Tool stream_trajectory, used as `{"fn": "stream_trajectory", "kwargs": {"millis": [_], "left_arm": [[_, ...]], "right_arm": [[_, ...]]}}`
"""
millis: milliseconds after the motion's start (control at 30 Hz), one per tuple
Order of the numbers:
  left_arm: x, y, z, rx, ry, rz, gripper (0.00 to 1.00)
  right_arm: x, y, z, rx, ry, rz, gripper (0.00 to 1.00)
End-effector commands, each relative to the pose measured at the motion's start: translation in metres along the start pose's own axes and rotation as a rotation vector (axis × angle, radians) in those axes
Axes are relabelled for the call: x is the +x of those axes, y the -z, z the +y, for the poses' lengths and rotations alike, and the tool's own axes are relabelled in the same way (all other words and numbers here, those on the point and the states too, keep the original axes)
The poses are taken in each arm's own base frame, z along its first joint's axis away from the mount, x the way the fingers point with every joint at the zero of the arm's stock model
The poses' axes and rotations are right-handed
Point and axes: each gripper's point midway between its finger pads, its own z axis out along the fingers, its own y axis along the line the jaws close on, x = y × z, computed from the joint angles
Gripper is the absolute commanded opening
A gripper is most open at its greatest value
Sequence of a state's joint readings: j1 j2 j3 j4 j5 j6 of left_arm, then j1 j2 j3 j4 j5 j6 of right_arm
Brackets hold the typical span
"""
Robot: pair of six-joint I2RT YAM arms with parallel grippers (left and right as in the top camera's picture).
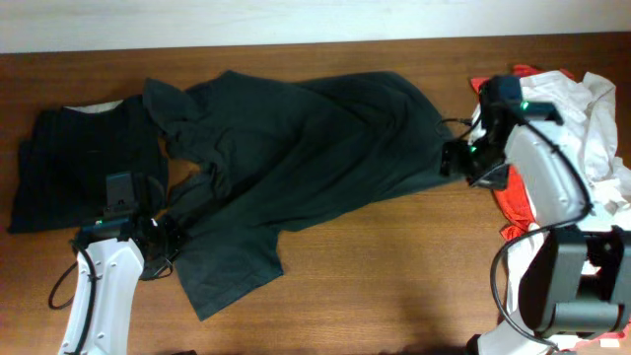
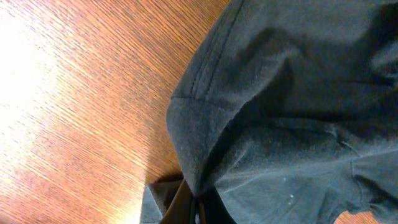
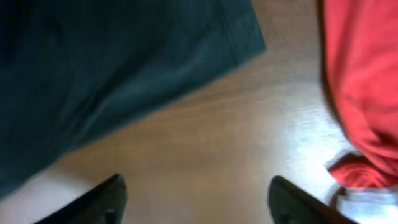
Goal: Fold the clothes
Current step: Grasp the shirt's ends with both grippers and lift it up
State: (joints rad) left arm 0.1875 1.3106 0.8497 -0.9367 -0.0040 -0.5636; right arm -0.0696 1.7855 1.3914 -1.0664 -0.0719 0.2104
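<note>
A large black T-shirt [image 1: 306, 148] lies crumpled across the middle of the wooden table. My left gripper [image 1: 163, 237] is shut on a fold of this shirt at its lower left; the pinched cloth [image 2: 199, 149] hangs from the jaws [image 2: 198, 208]. My right gripper [image 1: 463, 163] is open and empty, over bare wood just off the shirt's right edge [image 3: 124, 68]. A second black shirt [image 1: 84, 163] lies folded at the left. A red shirt [image 1: 513, 197] and a white one [image 1: 592, 108] are piled at the right.
The red cloth [image 3: 360, 81] lies close to the right of my right gripper's fingers [image 3: 196, 199]. The table's far edge [image 1: 296, 44] meets a pale wall. Bare wood [image 1: 394, 276] spans the front of the table.
</note>
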Motion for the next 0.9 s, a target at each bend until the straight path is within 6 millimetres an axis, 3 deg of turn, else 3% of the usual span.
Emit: {"fn": "stream_trajectory", "kwargs": {"millis": [0, 133, 333, 700, 767, 867], "left_arm": [[-0.001, 0.002, 0.000, 0.003, -0.018, -0.006, 0.01], [-0.001, 0.002, 0.000, 0.003, -0.018, -0.006, 0.01], [-0.001, 0.002, 0.000, 0.003, -0.018, -0.006, 0.01], [0.000, 0.002, 0.001, 0.002, -0.018, -0.003, 0.01], [0.000, 0.002, 0.001, 0.002, -0.018, -0.003, 0.01], [0.000, 0.002, 0.000, 0.002, -0.018, -0.005, 0.01]], "right_arm": [[0.006, -0.025, -0.008, -0.001, -0.061, -0.017, 0.72], [0.002, -0.048, -0.011, -0.010, -0.103, -0.068, 0.71], [-0.017, -0.056, -0.020, 0.029, -0.151, -0.173, 0.70], [-0.025, -0.103, -0.024, 0.046, -0.186, -0.144, 0.70], [-0.028, -0.105, -0.023, 0.044, -0.186, -0.155, 0.65], [-0.036, -0.104, -0.022, 0.035, -0.185, -0.187, 0.43]]}}
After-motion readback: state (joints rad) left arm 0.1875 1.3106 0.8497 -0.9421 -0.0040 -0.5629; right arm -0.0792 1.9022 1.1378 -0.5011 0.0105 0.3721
